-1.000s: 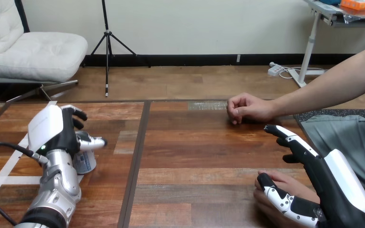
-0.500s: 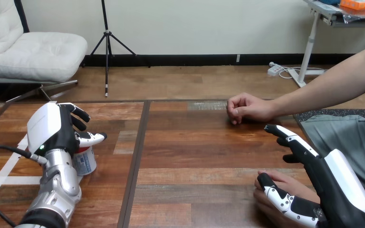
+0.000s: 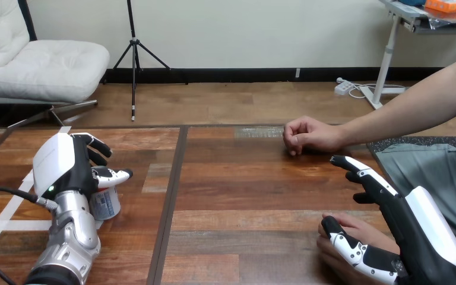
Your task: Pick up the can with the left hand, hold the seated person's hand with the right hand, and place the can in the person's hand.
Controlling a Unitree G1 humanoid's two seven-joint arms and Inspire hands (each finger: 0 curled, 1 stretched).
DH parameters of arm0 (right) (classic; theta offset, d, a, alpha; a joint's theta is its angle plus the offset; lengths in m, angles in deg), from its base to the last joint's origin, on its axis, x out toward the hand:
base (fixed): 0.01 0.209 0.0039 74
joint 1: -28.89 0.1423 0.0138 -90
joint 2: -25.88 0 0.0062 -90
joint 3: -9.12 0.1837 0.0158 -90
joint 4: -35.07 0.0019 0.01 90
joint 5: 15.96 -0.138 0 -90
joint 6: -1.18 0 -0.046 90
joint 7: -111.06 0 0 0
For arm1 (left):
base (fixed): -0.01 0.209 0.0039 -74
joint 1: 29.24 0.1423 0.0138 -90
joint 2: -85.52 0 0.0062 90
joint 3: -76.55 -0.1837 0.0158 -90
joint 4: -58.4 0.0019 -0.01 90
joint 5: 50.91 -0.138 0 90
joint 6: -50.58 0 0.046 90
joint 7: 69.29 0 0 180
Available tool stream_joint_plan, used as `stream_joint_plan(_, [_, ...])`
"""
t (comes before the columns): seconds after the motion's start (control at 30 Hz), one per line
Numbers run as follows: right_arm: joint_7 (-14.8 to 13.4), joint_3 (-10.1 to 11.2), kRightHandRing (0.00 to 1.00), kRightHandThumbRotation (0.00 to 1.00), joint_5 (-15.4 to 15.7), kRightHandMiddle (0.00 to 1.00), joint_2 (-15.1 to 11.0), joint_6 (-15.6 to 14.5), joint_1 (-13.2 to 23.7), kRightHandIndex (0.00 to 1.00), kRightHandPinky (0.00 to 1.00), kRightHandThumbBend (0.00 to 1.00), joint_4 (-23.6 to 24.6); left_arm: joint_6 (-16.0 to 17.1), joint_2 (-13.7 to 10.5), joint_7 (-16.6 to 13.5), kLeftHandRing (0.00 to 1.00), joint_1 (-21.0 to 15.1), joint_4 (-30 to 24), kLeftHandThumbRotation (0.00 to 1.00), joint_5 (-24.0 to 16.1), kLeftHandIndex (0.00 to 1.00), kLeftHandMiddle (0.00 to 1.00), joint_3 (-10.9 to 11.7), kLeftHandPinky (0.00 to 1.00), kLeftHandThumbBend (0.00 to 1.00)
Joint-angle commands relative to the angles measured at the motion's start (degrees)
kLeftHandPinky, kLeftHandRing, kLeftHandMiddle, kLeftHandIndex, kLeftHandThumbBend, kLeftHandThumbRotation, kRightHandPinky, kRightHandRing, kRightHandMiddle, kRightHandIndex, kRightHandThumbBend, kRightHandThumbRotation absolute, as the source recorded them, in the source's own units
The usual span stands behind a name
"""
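Observation:
A small can (image 3: 106, 203) with a red top and pale label stands on the table at the left. It is partly hidden by my left hand (image 3: 65, 163), which hovers over it with loosely bent fingers (image 3: 97, 144) and its thumb (image 3: 116, 175) stretched above the can's top. My right hand (image 3: 404, 228) is at the lower right with straight fingers (image 3: 362, 173). The person's hand (image 3: 347, 228) at the bottom right lies on the table below it, and the robot thumb (image 3: 349, 247) is in the air above that hand. The person's other hand (image 3: 309, 135), a loose fist, rests on the far table.
The wooden table (image 3: 243, 196) has white tape lines (image 3: 12, 211) at the left. A grey cloth-covered area (image 3: 433, 166) lies at the right beside the person's forearm (image 3: 409, 110).
My left hand has shifted slightly left and settled a little over the can. The right hand and both of the person's hands have stayed put.

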Motion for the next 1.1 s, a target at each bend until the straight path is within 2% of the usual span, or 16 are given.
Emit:
stream_joint_plan(0.0, [-0.7,0.6,0.89,0.00,-0.1,0.91,-0.6,1.2,3.1,0.88,0.78,0.36,1.5,1.1,-0.6,0.4,0.46,-1.6,-0.5,0.00,-0.2,0.49,0.50,-0.2,0.43,0.74])
stream_joint_plan(0.53, [-0.6,0.7,0.89,0.00,0.0,0.91,-0.8,1.4,2.9,0.88,0.78,0.36,1.6,0.0,-0.6,-0.1,0.48,-1.7,-0.4,0.00,-1.2,0.53,0.49,-0.7,0.48,0.76])
stream_joint_plan(0.83, [-0.2,0.8,0.89,0.00,-0.5,0.92,-0.8,0.9,2.8,0.88,0.78,0.35,1.8,-0.4,-0.8,1.0,0.51,-1.8,-0.7,0.00,-1.2,0.58,0.52,-0.6,0.49,0.79])
stream_joint_plan(1.07, [-0.2,0.7,0.90,0.00,-0.2,0.92,-0.7,0.5,2.7,0.89,0.78,0.35,2.0,-4.3,-0.7,3.5,0.57,-2.7,-0.8,0.00,-1.5,0.65,0.61,-1.1,0.51,0.82])
